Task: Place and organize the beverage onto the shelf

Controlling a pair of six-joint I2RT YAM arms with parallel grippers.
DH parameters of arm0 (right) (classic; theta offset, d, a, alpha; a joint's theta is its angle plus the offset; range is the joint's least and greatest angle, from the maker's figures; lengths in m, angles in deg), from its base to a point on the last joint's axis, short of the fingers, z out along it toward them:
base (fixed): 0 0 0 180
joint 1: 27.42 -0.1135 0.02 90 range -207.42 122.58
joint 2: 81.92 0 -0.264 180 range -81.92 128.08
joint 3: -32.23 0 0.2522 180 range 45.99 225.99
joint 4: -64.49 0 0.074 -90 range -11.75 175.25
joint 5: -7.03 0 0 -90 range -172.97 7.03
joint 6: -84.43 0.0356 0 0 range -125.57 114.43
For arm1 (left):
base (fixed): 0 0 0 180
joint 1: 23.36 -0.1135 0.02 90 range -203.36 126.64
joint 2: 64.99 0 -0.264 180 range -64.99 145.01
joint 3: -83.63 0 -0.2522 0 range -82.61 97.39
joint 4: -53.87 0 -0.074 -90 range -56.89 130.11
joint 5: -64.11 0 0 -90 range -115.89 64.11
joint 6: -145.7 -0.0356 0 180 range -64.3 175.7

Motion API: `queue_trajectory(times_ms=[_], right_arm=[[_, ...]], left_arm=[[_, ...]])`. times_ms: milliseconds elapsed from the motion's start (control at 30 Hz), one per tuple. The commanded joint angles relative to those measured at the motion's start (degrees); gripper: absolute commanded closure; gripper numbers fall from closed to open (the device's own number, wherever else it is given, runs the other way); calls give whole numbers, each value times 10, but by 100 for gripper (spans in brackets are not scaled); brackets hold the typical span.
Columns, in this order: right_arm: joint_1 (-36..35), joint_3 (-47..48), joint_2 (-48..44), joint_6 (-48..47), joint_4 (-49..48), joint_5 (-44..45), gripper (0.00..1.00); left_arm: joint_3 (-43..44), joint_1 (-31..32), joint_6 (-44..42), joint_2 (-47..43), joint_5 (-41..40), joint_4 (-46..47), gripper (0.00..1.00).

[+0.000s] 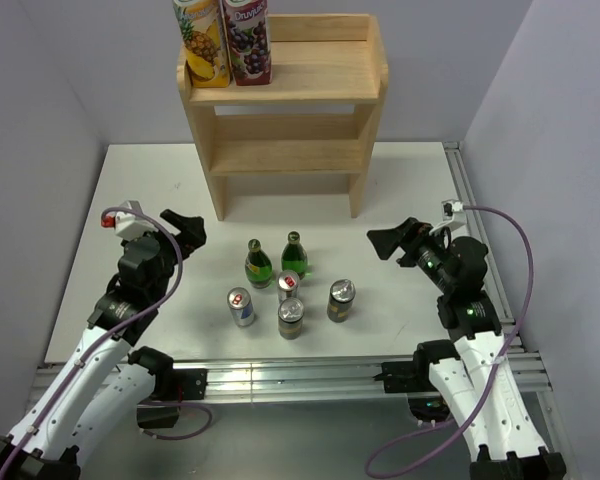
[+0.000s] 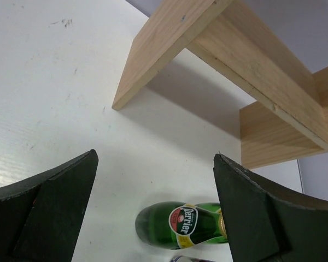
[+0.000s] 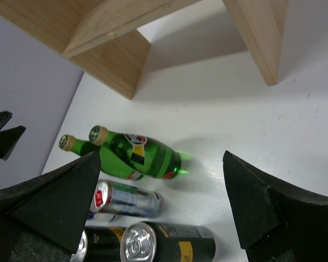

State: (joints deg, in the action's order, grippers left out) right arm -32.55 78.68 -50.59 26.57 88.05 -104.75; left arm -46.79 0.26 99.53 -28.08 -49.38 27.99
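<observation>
The light wooden shelf (image 1: 280,100) stands at the back of the table; it also shows in the left wrist view (image 2: 235,60) and the right wrist view (image 3: 109,33). Two juice cartons (image 1: 225,40) stand on its top tier at the left. Two green Perrier bottles (image 1: 258,264) (image 1: 296,255) and several cans (image 1: 291,317) stand upright in a cluster at the table's middle. My left gripper (image 1: 187,232) is open and empty, left of the cluster, with a bottle (image 2: 180,225) low between its fingers' view. My right gripper (image 1: 388,242) is open and empty, right of the cluster, facing the bottles (image 3: 139,155) and cans (image 3: 128,199).
The shelf's two lower tiers (image 1: 285,155) hold nothing. Purple-grey walls close in the back and both sides. A metal rail (image 1: 280,375) runs along the table's near edge and another along the right edge (image 1: 470,200).
</observation>
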Motion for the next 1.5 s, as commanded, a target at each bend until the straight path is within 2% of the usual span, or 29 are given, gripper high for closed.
queue_trajectory(times_ms=[0,67,133,333,600,867,1233,1367,1467], right_arm=[[-2,-16,-33,11,3,-46,0],[-3,-24,-45,25,0,-104,0],[-4,-34,-71,40,22,-121,0],[-6,-37,-172,48,125,-113,0],[-6,-75,-239,84,211,-136,0],[-9,-128,-182,37,274,-117,0],[-50,-110,-165,2,228,-142,0],[-90,-117,-130,2,208,-153,0],[-179,-138,-123,36,168,-107,0]], left_arm=[[-2,8,9,-9,-19,-4,5],[-7,12,11,-8,-22,-9,3],[-14,17,13,-10,-27,-10,2],[-35,37,20,-22,-37,-2,4],[-50,68,33,-22,-56,10,4],[-74,107,49,-18,-81,35,4],[-77,177,57,24,-150,52,4],[-68,197,60,40,-179,48,4],[-69,212,63,47,-196,51,4]])
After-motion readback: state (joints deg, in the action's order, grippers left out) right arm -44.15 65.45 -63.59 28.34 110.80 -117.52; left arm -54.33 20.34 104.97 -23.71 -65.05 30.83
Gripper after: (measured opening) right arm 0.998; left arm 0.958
